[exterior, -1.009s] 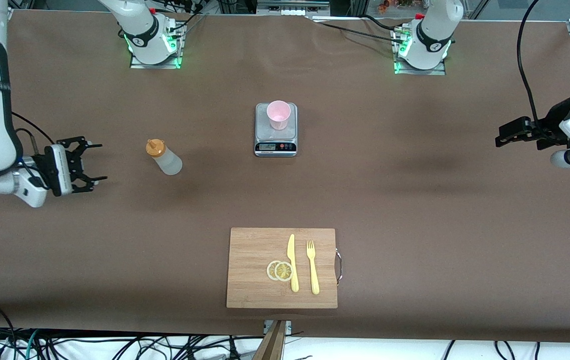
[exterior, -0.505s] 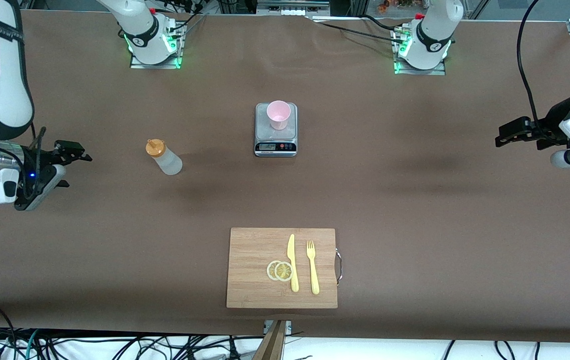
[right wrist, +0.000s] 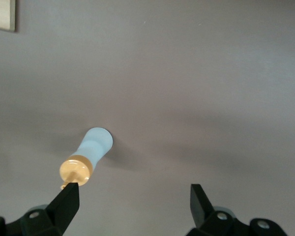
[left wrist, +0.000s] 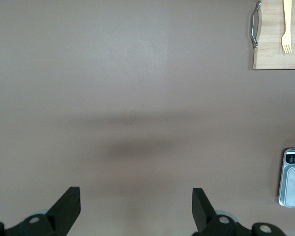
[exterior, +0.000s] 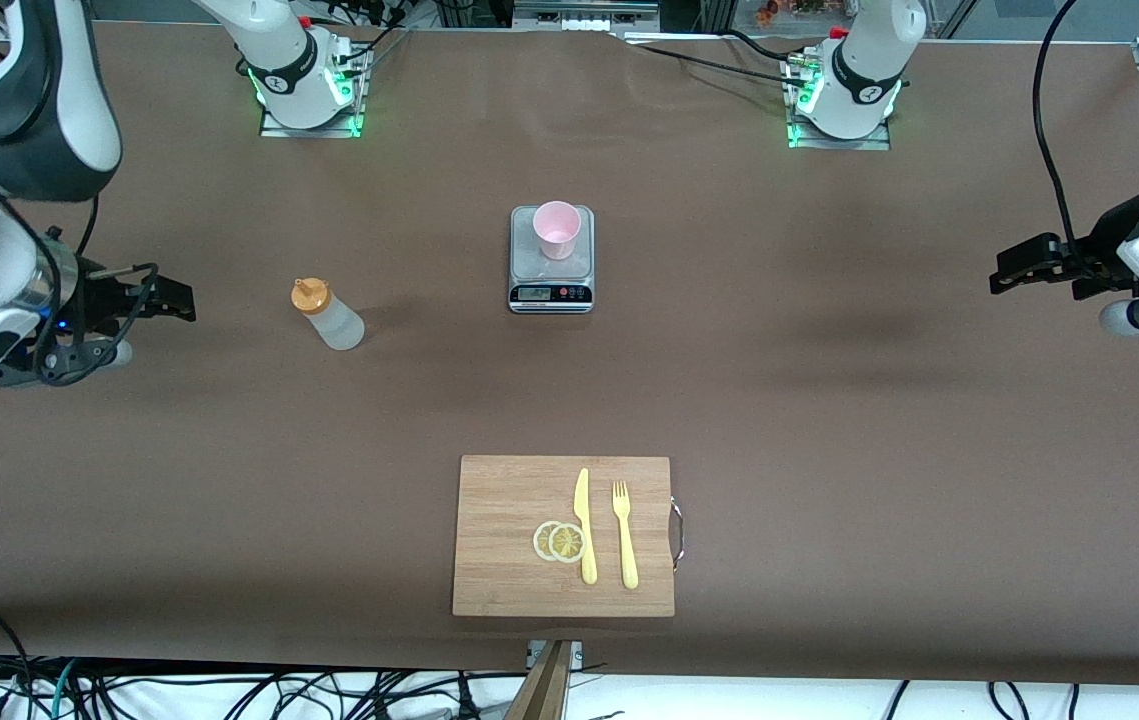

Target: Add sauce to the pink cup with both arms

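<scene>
Both grippers gape empty: right gripper (exterior: 164,300) at frame's left edge faces your sauce bottle (exterior: 327,315); left gripper (exterior: 1014,270) waits; pink cup (exterior: 557,229) sits upper-centre

- A robotics lab, not a home kitchen: two arm bases (exterior: 309,75) with green status lights are bolted along one edge of a wide worktop (exterior: 829,420) under a plain brown covering.
- Loose cables (exterior: 229,690) tangle on the floor below the worktop's near edge.
- A digital scale (exterior: 551,262) and a cutting board (exterior: 504,540) are laid out as staged props.
</scene>
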